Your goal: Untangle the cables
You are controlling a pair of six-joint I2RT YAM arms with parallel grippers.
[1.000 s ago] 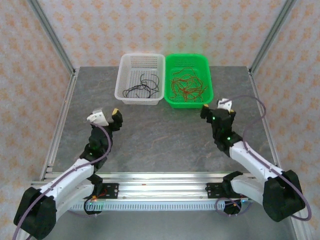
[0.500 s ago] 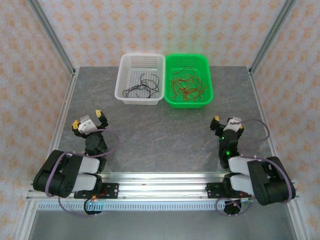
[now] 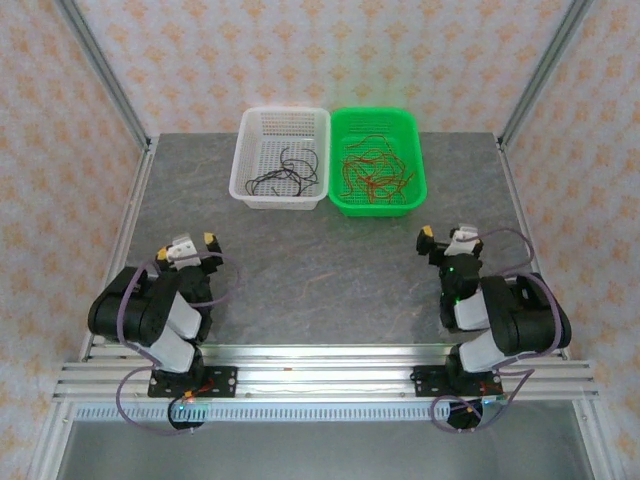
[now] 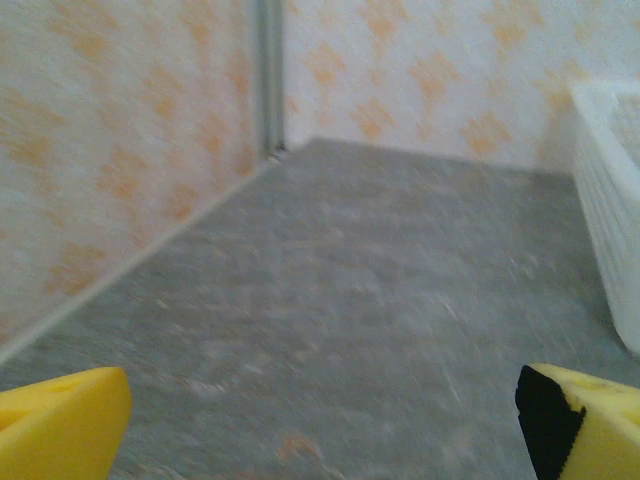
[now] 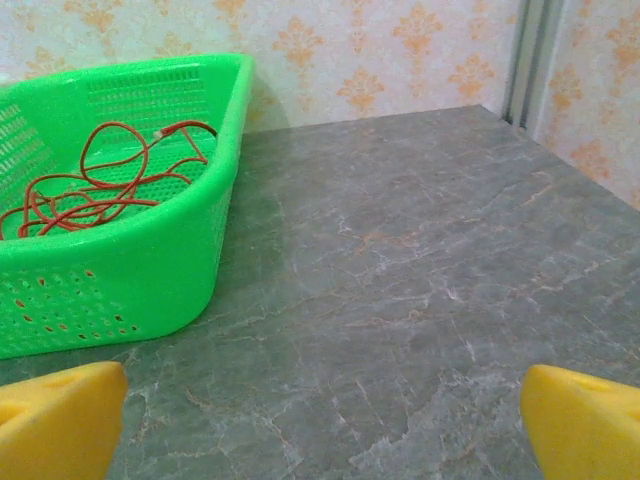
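**Cable sorting: both arms drawing back, work looks finished**

Item 1, black cables (image 3: 283,170): a small loose bunch lying in the white basket (image 3: 246,150) at the far side of the worktop (image 3: 320,270). No red strand is visible among them.

Item 2, red cables (image 3: 372,172): a larger curly heap in the green basket (image 3: 421,175), which touches the white one on its right. The right wrist view shows loops resting on its floor; whether single strands are knotted is too fine to tell.

Item 3, left fingers (image 3: 209,239): spread wide, nothing between them, low over the near left of the worktop.

Item 4, right fingers (image 3: 427,233): spread wide, nothing held, near right, well apart from the baskets.

Progress: colours are separated by basket and both arms are folding back toward their bases, so the job reads as done or nearly done. No cable lies on the worktop.

Setting: grey stone-patterned worktop, orange-patterned wallpaper (image 3: 320,50) on three sides, metal posts (image 3: 100,75) in the corners.
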